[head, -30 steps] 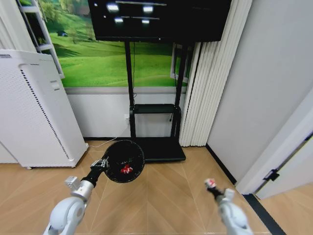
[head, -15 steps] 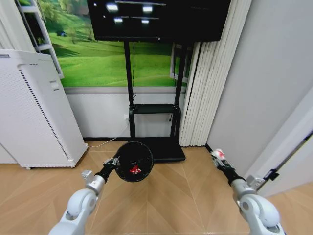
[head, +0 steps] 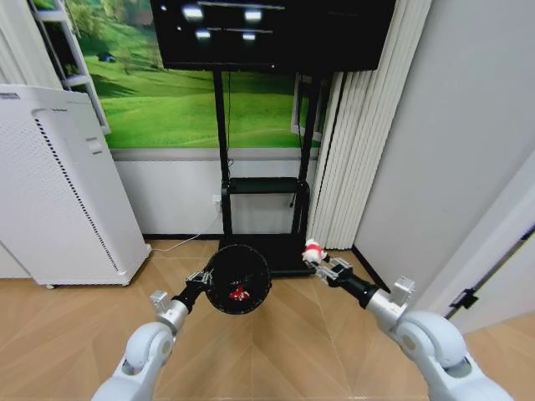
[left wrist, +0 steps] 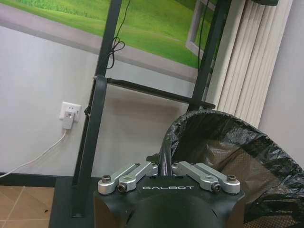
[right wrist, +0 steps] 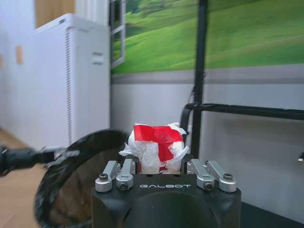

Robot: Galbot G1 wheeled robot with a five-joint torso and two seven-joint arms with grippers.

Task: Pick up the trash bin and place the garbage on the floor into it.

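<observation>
The right gripper point(head: 321, 264) is sitting a little right of centre in the head view, its fingers pinching a crumpled red-and-white wad point(head: 313, 250) that is sticking up above them; in the right wrist view the same wad point(right wrist: 156, 146) is bulging out over the black housing, which is carrying the word "GALBOT" in pale letters. Just left of it, the left gripper point(head: 201, 278) is clamping the rim of the trash bin point(head: 238, 278), holding it off the floor with its mouth tipped toward the camera, near the wad but not touching it. A red wad point(head: 239, 292) is lying inside the bin. From the left wrist view the gripper's point(left wrist: 166, 167) fingers are closed on the black rim, a crinkled black liner is lining the bin point(left wrist: 223, 156), and "GALBOT" is showing there too. Behind them a black TV stand point(head: 266, 188) is standing at upper centre, pale curtains point(head: 359, 142) to its right, and a white air purifier point(head: 58, 184) is filling the left side.
</observation>
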